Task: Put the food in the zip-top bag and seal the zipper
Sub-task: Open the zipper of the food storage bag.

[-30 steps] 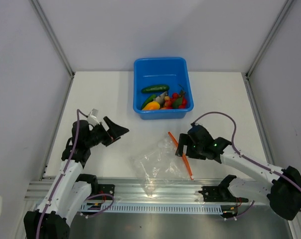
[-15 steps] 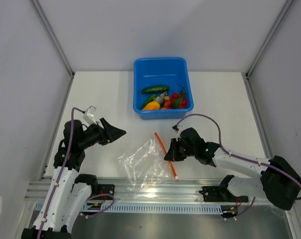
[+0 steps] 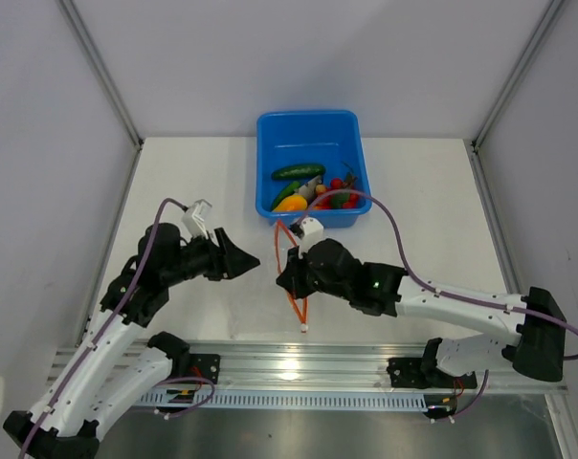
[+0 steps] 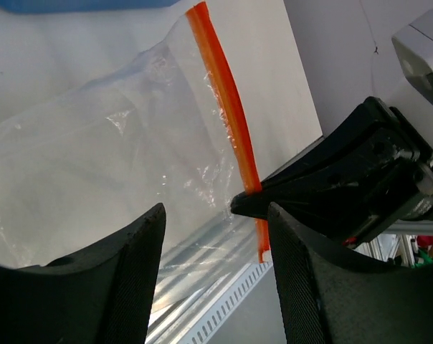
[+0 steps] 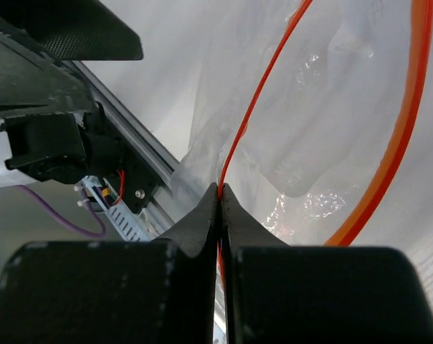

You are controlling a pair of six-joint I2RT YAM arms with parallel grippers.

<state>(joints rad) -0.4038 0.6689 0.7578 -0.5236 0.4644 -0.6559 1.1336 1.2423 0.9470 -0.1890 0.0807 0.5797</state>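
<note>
The food (image 3: 313, 187), a green cucumber, yellow-orange fruit, red tomatoes and other bits, lies in the blue tub (image 3: 308, 118) at the back. My right gripper (image 3: 287, 277) is shut on the orange-red zipper (image 5: 239, 136) and holds the clear zip-top bag (image 5: 324, 107) up off the table. One end of the strip (image 3: 298, 308) hangs below it. My left gripper (image 3: 254, 260) stands open just left of the bag. In the left wrist view the bag (image 4: 109, 143) and its zipper (image 4: 227, 107) lie beyond the gripper's (image 4: 216, 215) fingers, nothing pinched between them.
An aluminium rail (image 3: 299, 368) runs along the near edge, below the hanging bag. Grey walls close in the white table (image 3: 433, 191) on the left, right and back. The two grippers stand close together at centre front.
My right gripper shut on the zipper, then carried the bag left and up off the table. The left arm swung right toward the bag and its jaws narrowed somewhat.
</note>
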